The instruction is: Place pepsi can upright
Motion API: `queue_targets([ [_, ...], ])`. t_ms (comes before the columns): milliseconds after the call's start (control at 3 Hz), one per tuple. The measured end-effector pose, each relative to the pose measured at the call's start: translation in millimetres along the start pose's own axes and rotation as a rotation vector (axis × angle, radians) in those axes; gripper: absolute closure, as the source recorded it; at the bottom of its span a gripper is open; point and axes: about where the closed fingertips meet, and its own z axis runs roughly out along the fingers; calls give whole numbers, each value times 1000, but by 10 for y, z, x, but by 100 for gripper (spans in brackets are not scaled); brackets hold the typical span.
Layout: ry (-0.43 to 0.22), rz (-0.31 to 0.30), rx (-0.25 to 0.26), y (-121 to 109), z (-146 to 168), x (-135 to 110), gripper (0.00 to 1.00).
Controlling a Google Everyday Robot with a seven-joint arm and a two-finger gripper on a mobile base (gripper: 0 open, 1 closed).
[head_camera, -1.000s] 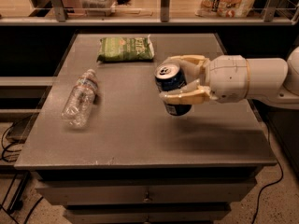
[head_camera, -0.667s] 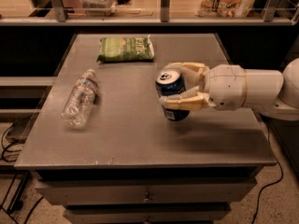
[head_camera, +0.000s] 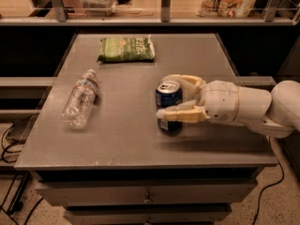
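The pepsi can [head_camera: 168, 108] stands upright on the grey table [head_camera: 117, 142], a little right of the middle and nearer to the front edge than to the far edge. Its silver top with the opening faces up, and the dark-blue side with white lettering faces the front. A dark shadow lies directly under the can; I cannot tell if the bottom already rests on the surface or hangs just above it.

The gripper [head_camera: 163, 96] is opening around the can from the right side. The two cream-coloured fingers [head_camera: 183, 115] have the can between them, one on the far side near the top rim and one on the near side across the middle of the can. The white arm [head_camera: 243, 108] reaches in over the right edge of the table.

A clear plastic water bottle [head_camera: 80, 100] lies on its side near the left edge, well apart from the can. A green snack bag [head_camera: 126, 49] lies flat near the far edge. Under the front edge there is a drawer [head_camera: 145, 197].
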Motion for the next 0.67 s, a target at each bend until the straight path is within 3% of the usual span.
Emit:
queue_targets([
  [667, -15, 14, 17, 54, -27, 47, 0],
])
